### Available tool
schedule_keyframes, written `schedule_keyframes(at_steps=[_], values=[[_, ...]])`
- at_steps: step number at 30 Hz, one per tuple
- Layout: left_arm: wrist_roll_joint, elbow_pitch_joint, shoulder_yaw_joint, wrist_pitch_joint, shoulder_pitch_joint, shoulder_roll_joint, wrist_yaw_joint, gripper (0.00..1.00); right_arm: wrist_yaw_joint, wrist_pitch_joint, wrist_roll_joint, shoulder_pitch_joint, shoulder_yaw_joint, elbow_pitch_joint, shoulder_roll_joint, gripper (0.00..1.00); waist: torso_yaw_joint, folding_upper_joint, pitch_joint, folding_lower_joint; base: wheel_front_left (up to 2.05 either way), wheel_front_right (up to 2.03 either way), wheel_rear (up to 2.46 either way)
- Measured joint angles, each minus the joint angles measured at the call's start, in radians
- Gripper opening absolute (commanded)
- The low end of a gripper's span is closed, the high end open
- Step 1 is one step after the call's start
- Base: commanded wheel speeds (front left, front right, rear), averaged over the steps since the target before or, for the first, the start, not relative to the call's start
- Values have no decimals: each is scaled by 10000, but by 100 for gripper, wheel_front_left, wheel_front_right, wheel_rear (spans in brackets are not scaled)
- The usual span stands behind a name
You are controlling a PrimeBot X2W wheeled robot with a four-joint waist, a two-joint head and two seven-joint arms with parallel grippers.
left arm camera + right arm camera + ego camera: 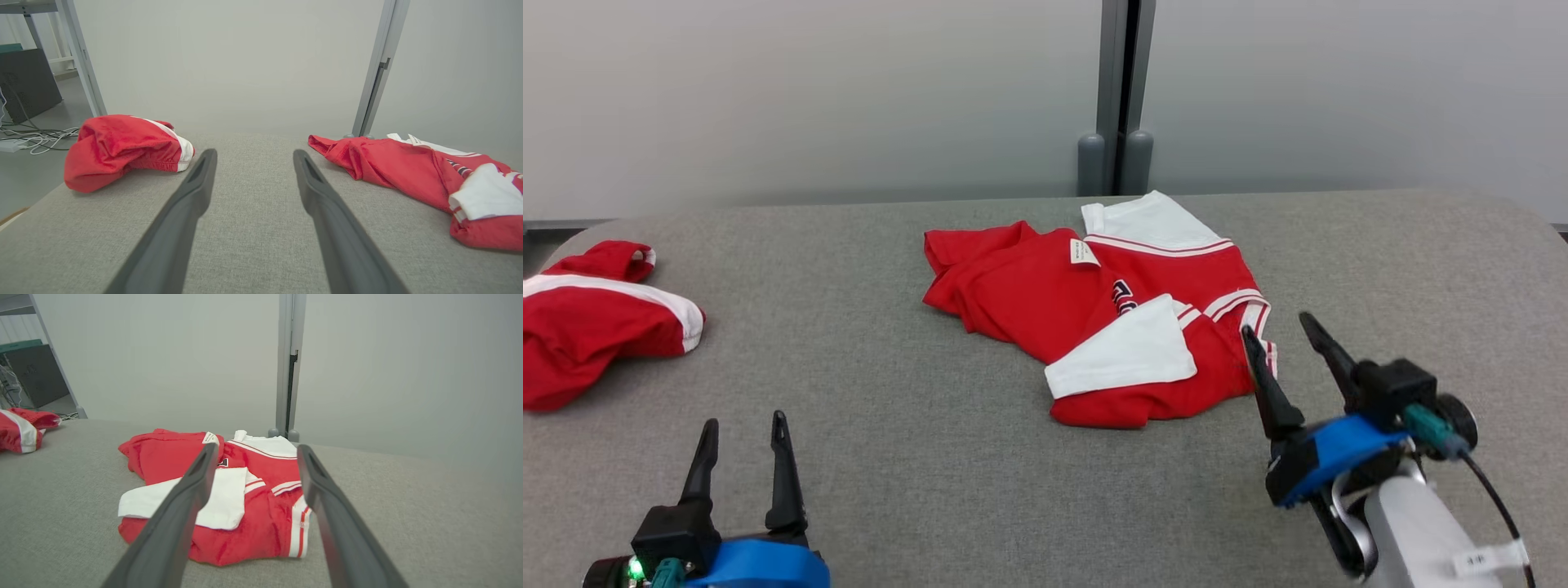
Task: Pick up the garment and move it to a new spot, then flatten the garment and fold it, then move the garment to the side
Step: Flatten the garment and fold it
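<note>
head view has the crumpled red and white shirt [1111, 327] lying on the table [947, 490], just ahead and left of the right gripper [1276, 325], fingers spread wide and empty. left gripper [746, 420] is open too, well apart from it, nearer a second red garment [596, 318]. nothing lifted yet: pick-up, flattening, folding and the move aside all look to be ahead.

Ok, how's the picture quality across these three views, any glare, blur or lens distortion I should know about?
Head view: soft even light, no glare, red and white jersey sharp, faint shadow under it on the table. Left wrist view: left gripper looms soft-edged, metal post leans from the wide angle. Right wrist view: right gripper similarly blurred, jersey behind it clear.
</note>
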Motion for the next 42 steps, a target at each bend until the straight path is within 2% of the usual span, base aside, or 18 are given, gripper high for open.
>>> schedule_keyframes(at_steps=[5, 10, 15, 21, 22, 23, 26, 30, 34, 37, 42], values=[[27, -58, -186, 0, -386, -59, -4, 100, 0, 757, -35, -1924, 393, 1643, -330, 100, 274, 0, 391, 0, 0, 0, 0], [-21, -40, -407, 0, -705, -184, -2, 100, 0, 894, 198, -3286, 740, 3457, -573, 100, 631, 0, 874, 1, 0, 0, 0], [-77, -25, -673, 0, -1027, -261, 13, 100, 0, 947, 506, -4058, 1147, 5204, -650, 100, 1066, 0, 1312, 1, 0, 0, 0], [-115, -2, -815, 0, -1215, -274, 61, 100, 0, 1047, 993, -4459, 1655, 6707, -612, 100, 1549, 1, 1638, 0, 0, 0, 0], [-127, -8, -836, 0, -1226, -280, 73, 100, 0, 1022, 1129, -4477, 1707, 6863, -593, 71, 1598, 1, 1682, 0, 0, 0, 0], [-127, -15, -859, 0, -1237, -286, 88, 100, 0, 1024, 1233, -4513, 1808, 6991, -564, 0, 1634, 1, 1714, 0, 0, 0, 0], [-192, -17, -809, 0, -1257, -293, 102, 100, 0, 997, 1632, -4570, 2096, 7183, -445, 0, 1633, 1, 1745, 0, 0, 0, 0], [-199, 21, -754, 0, -1197, -311, 151, 100, 0, 378, 2034, -4566, 2353, 7202, -449, 0, 1502, 1, 1621, 0, 0, 0, 0], [-228, 35, -698, 0, -1151, -311, 155, 100, 0, -56, 2468, -4271, 2589, 6761, -545, 0, 1286, 1, 1398, -1, 0, 0, 0], [-226, 42, -616, 0, -958, -309, 155, 100, 0, -159, 2742, -3665, 2694, 5992, -763, 0, 1030, 0, 1201, -1, 0, 0, 0], [-198, 71, -470, 2, -730, -293, 134, 100, 0, -174, 2922, -2019, 2355, 3818, -1302, 0, 394, 1, 948, -2, 0, 0, 0]])
